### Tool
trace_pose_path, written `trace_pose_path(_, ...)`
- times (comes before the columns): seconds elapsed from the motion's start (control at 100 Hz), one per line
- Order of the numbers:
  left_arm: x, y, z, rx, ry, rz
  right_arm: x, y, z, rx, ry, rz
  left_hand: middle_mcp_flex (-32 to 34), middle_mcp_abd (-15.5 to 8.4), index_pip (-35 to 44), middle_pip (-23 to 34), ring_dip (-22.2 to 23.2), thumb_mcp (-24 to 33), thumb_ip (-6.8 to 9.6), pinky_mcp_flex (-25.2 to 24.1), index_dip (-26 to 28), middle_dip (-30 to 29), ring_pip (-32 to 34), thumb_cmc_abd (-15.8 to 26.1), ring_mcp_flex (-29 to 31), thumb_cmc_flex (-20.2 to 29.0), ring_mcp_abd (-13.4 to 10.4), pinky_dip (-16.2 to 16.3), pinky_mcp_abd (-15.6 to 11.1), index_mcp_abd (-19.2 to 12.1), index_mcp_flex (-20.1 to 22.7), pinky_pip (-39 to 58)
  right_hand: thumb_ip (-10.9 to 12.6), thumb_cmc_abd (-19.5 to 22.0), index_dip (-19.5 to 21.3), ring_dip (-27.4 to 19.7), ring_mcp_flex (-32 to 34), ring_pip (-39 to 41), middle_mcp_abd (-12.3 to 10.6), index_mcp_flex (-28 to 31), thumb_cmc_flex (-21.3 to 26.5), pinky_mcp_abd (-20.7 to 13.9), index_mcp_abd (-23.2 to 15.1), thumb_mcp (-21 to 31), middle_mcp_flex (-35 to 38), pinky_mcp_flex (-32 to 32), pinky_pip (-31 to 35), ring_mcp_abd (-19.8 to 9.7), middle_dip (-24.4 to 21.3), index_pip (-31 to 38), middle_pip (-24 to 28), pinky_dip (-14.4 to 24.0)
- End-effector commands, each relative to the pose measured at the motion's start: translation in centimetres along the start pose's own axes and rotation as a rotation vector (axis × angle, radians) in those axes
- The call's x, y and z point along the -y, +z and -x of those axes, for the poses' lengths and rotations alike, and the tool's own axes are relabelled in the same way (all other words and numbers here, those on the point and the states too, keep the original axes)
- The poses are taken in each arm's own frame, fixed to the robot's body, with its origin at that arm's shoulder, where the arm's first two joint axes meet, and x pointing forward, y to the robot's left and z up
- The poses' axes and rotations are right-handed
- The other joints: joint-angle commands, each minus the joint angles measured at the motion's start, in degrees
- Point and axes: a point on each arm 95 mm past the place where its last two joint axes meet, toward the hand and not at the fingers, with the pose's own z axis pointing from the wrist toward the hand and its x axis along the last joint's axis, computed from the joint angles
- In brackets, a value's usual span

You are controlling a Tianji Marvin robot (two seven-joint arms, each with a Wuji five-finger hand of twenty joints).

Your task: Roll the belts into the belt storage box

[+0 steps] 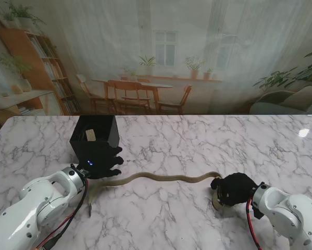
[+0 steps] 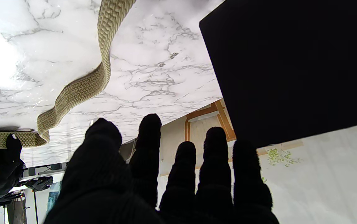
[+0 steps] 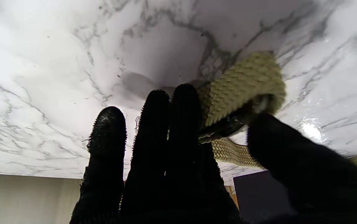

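A tan braided belt (image 1: 161,177) lies in a wavy line across the marble table, from under my left hand to my right hand. My right hand (image 1: 235,188) is opening around the belt's rolled end (image 3: 243,87), thumb and fingers on either side of the small coil. My left hand (image 1: 100,162) rests with fingers spread beside the black belt storage box (image 1: 96,138); the box (image 2: 290,68) is close to its fingertips. The belt (image 2: 82,87) curves past this hand, and I see nothing held in it.
The marble table (image 1: 208,140) stretches wide behind the belt. A dark cable (image 1: 88,200) hangs from my left wrist onto the table. A backdrop printed with a room scene stands beyond the far edge.
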Motion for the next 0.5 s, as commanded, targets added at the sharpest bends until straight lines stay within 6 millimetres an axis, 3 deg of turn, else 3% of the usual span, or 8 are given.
trace_pose_path(0.0, -0.12, 0.23, -0.14, 0.0, -0.005, 0.009, 0.06, -0.37, 0.18, 0.009, -0.026, -0.011, -1.96, 0.84, 0.04, -0.21, -0.01, -0.65, -0.94, -0.89, -0.06, 0.08, -1.42, 2.4, -0.93, -0.36, 1.07, -0.01, 1.92, 0.45, 1.86, -1.56, 4.04, -4.09, 2.03, -0.96, -1.17, -2.58, -5.12, -1.36, 2.96, -2.4, 5.86, 8.87, -2.64, -0.41, -0.65, -5.42, -0.82, 1.01, -3.14, -0.8)
trace_pose_path(0.12, -0.26, 0.26, -0.19, 0.006, -0.012, 0.011, 0.22, -0.64, 0.26, 0.021, -0.056, -0.046, -1.94, 0.87, 0.07, -0.2, 0.01, -0.56, -0.91, -0.89, -0.01, 0.1, -1.4, 2.27, -0.9, -0.07, 1.14, 0.01, 1.9, 0.47, 1.86, -1.55, 4.81, -9.81, 2.61, -1.54, -2.58, -4.07, -6.69, -3.84, 9.3, -4.11, 6.01, 15.38, -4.28, -0.77, -2.27, -6.76, -1.37, 1.35, -4.61, -1.75)
trace_pose_path(0.21, -0.32, 0.27, -0.2, 0.007, -0.012, 0.014, 0.29, -0.87, 0.23, 0.032, -0.063, -0.077, -1.98, 0.8, 0.1, -0.21, 0.0, -0.61, -0.94, -0.89, 0.02, 0.09, -1.42, 2.23, -0.94, -0.06, 1.03, 0.02, 1.9, 0.38, 1.86, -1.55, 3.75, -9.81, 2.3, -2.05, -4.51, -5.42, -6.71, -6.29, 9.96, -4.77, 6.84, 15.99, -6.24, -2.13, -3.8, -7.2, -2.12, 0.4, -6.52, -2.52)
trace_pose_path(0.26, -0.32, 0.26, -0.21, 0.007, -0.011, 0.017, 0.3, -0.99, 0.23, 0.036, -0.057, -0.087, -1.96, 0.83, 0.15, -0.2, 0.0, -0.56, -0.91, -0.81, 0.05, 0.1, -1.42, 2.17, -0.94, 0.08, 1.13, 0.02, 1.87, 0.37, 1.91, -1.52, 3.03, -7.02, 1.92, -2.24, -5.32, -5.91, -5.76, -6.67, 5.56, -4.33, 7.19, 12.71, -6.93, -3.04, -4.37, -6.87, -2.58, -0.38, -7.65, -2.78)
trace_pose_path(0.3, -0.31, 0.25, -0.21, 0.007, -0.01, 0.018, 0.3, -1.07, 0.22, 0.037, -0.045, -0.089, -1.95, 0.9, 0.15, -0.19, 0.01, -0.57, -0.92, -0.85, 0.05, 0.1, -1.4, 2.13, -0.91, 0.13, 1.1, 0.01, 1.9, 0.39, 1.88, -1.54, 3.19, -3.03, 1.53, -2.39, -6.28, -6.32, -4.54, -6.58, -0.16, -3.59, 7.53, 5.07, -7.84, -4.18, -4.85, -5.96, -3.1, -1.29, -9.01, -2.89)
trace_pose_path(0.4, -0.31, 0.26, -0.2, 0.008, -0.011, 0.017, 0.21, -1.2, 0.19, 0.042, -0.011, -0.089, -1.94, 0.79, 0.2, -0.16, 0.02, -0.54, -0.9, -0.81, 0.08, 0.11, -1.37, 2.09, -0.88, 0.24, 1.08, 0.01, 1.82, 0.31, 1.88, -1.54, 0.84, 4.62, 0.98, -2.61, -8.22, -6.88, -1.54, -6.07, -4.92, -1.64, 7.98, -9.8, -9.64, -6.74, -5.7, -3.83, -4.3, -3.59, -11.7, -2.94)
trace_pose_path(0.46, -0.33, 0.26, -0.2, 0.008, -0.012, 0.018, 0.12, -1.28, 0.24, 0.041, -0.006, -0.092, -1.97, 0.86, 0.21, -0.15, 0.03, -0.56, -0.91, -0.81, 0.07, 0.11, -1.36, 2.09, -0.88, 0.22, 1.12, 0.01, 1.88, 0.41, 1.88, -1.53, 1.34, 7.23, 1.01, -2.61, -8.45, -6.87, -0.75, -5.47, -4.04, -1.61, 8.16, -11.21, -9.69, -7.24, -5.9, -3.17, -4.67, -4.0, -12.45, -3.0)
trace_pose_path(0.49, -0.35, 0.27, -0.2, 0.008, -0.013, 0.019, 0.08, -1.28, 0.25, 0.039, 0.001, -0.088, -2.0, 0.85, 0.21, -0.16, 0.02, -0.56, -0.91, -0.83, 0.06, 0.11, -1.37, 2.19, -0.92, 0.17, 1.13, 0.01, 1.85, 0.49, 1.88, -1.53, 3.18, 6.71, 0.9, -2.66, -8.46, -6.92, -0.09, -4.75, -3.68, -1.44, 8.23, -6.64, -9.37, -7.33, -5.97, -2.68, -5.09, -4.54, -13.24, -3.13)
